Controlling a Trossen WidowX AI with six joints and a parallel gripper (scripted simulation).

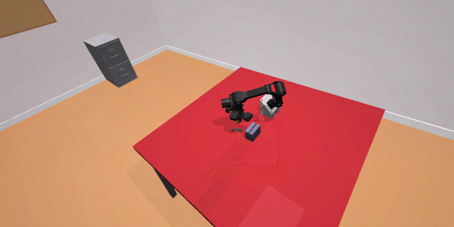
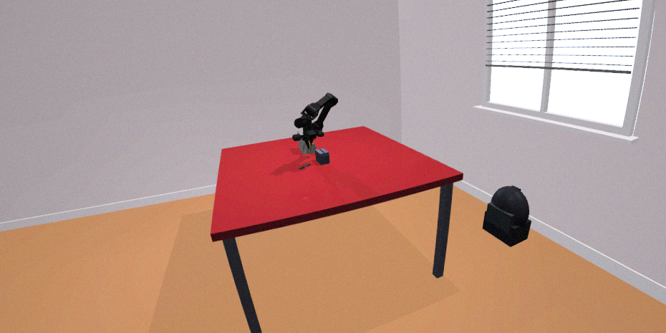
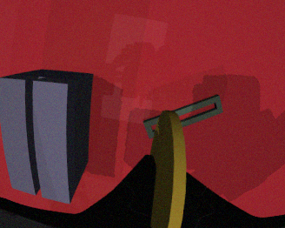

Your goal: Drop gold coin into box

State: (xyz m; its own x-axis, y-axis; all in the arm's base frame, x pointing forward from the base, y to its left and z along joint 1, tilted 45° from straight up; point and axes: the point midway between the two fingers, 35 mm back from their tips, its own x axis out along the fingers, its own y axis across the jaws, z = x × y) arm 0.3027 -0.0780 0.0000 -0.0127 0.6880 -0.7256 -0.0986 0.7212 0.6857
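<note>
My gripper point(image 1: 238, 119) point(image 2: 309, 142) point(image 3: 154, 164) is shut on the gold coin point(image 1: 238, 122) point(image 2: 310, 145) point(image 3: 165, 148), which hangs edge-down beneath the fingers, above the table. The dark-green holder point(image 1: 236, 129) point(image 2: 304, 166) point(image 3: 195, 106) lies on the table with its slot empty, beyond the coin's tip in the wrist view. The closed grey box point(image 1: 253, 132) point(image 2: 321, 157) point(image 3: 52, 139) stands beside the holder, left of the coin in the wrist view. Its dark lid slot runs nearly parallel to the coin there. The coin is apart from the box. The fingers hide part of the coin.
A pale grey block point(image 1: 265, 111) stands at the arm's base, behind the box. The red table point(image 1: 301, 161) point(image 2: 261, 200) carries the arm, holder and box. A filing cabinet point(image 1: 114, 63) and a dark round-topped object point(image 2: 508, 214) stand on the floor away from the table.
</note>
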